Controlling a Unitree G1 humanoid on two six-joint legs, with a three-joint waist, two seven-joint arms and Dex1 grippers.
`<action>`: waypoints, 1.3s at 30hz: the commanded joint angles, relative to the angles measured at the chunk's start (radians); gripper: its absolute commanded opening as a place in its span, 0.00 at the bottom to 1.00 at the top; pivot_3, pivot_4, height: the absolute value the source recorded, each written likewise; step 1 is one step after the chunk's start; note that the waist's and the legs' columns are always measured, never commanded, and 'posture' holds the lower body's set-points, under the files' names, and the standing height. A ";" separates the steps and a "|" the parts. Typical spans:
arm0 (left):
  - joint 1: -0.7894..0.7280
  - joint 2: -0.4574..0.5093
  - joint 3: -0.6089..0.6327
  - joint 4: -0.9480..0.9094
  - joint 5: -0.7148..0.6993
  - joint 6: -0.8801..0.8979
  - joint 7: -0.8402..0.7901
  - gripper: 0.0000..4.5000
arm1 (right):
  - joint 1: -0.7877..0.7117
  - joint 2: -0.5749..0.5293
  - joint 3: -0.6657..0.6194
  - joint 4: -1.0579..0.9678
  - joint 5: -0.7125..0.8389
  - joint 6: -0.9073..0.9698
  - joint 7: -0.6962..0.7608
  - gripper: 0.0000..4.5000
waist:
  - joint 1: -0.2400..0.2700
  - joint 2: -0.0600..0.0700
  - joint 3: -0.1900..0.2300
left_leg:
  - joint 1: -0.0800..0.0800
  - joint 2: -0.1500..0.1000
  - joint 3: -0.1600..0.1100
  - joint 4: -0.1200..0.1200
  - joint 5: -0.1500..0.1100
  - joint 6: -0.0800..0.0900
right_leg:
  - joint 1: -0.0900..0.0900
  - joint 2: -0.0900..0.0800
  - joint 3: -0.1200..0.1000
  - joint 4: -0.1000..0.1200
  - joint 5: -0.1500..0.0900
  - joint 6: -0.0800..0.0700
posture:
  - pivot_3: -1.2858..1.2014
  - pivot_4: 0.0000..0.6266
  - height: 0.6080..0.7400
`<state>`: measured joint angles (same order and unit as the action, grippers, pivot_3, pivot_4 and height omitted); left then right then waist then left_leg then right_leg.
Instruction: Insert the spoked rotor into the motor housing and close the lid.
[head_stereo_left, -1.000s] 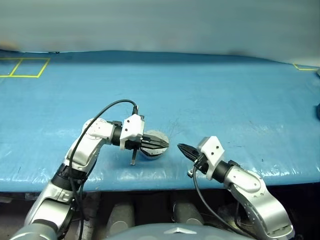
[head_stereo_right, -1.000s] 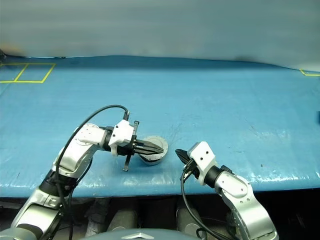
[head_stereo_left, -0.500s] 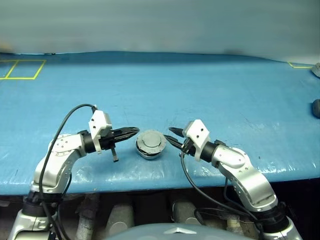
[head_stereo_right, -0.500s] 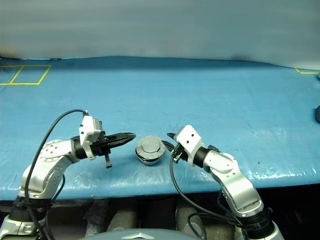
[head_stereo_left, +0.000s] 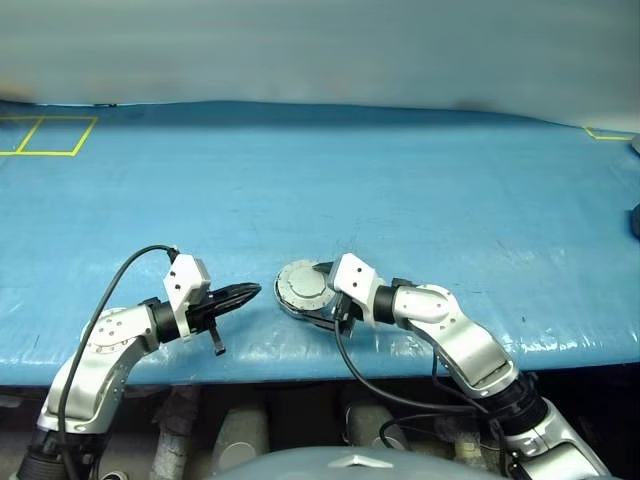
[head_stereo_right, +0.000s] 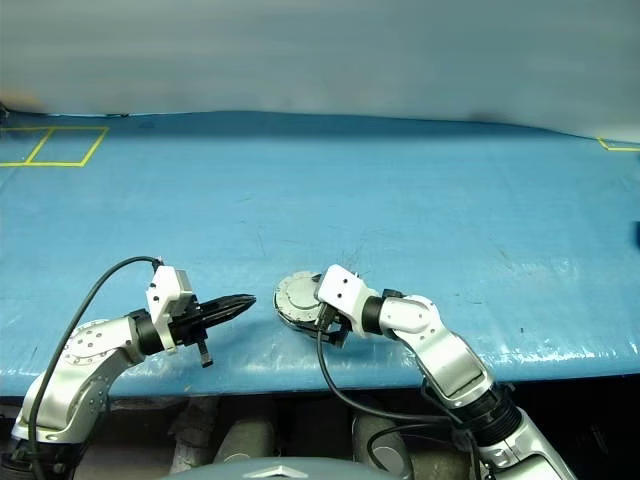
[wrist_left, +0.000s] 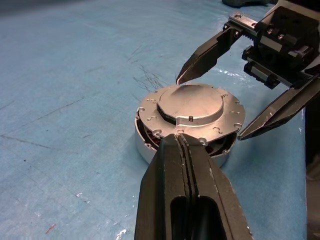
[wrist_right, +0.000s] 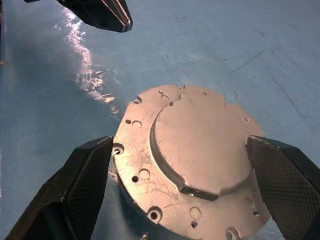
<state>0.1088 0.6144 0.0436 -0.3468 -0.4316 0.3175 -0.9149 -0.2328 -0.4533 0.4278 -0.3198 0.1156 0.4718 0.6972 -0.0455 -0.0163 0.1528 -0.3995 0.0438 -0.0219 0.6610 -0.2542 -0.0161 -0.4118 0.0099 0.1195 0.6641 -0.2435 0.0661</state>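
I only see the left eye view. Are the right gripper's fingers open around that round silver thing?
Observer: Yes. The right gripper is open, with one finger on each side of the lid.
Operator: Is the lid down flat?
Observer: It lies on the housing, but the left wrist view shows a dark gap under its rim.
Operator: What about the left gripper?
Observer: The left gripper is shut, its fingers pressed together. Its tip points at the lid and holds nothing.
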 joint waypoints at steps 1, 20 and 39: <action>0.005 -0.008 0.000 -0.049 -0.003 -0.019 0.015 0.00 | -0.011 0.024 -0.019 -0.002 0.016 -0.024 0.012 1.00 | 0.000 0.000 0.000 | 0.000 0.000 0.000 0.000 0.000 0.000 | 0.000 0.000 0.000 0.000 0.000 0.000 | 0.52 0.24 1.00; -0.057 0.019 -0.017 -0.015 -0.010 0.001 -0.002 0.00 | 0.021 0.075 -0.075 -0.012 0.088 0.017 -0.033 1.00 | -0.002 0.000 0.000 | 0.000 0.000 0.001 0.000 0.000 0.000 | 0.000 0.000 0.000 0.000 0.000 0.001 | 0.52 0.24 1.00; -0.050 0.004 -0.014 -0.022 -0.019 0.003 0.024 0.00 | 0.025 0.119 -0.057 0.054 0.084 -0.011 0.011 0.91 | -0.014 0.000 0.000 | 0.000 0.000 0.000 -0.001 0.000 0.000 | -0.001 0.000 0.000 0.000 0.000 0.000 | 0.52 0.24 1.00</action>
<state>0.0595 0.6218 0.0165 -0.3508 -0.4395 0.3236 -0.8943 -0.2032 -0.3401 0.3750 -0.2504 0.1858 0.4837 0.6927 -0.0598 -0.0161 0.1529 -0.3995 0.0439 -0.0215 0.6600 -0.2542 -0.0161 -0.4124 0.0099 0.1196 0.6641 -0.2436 0.0665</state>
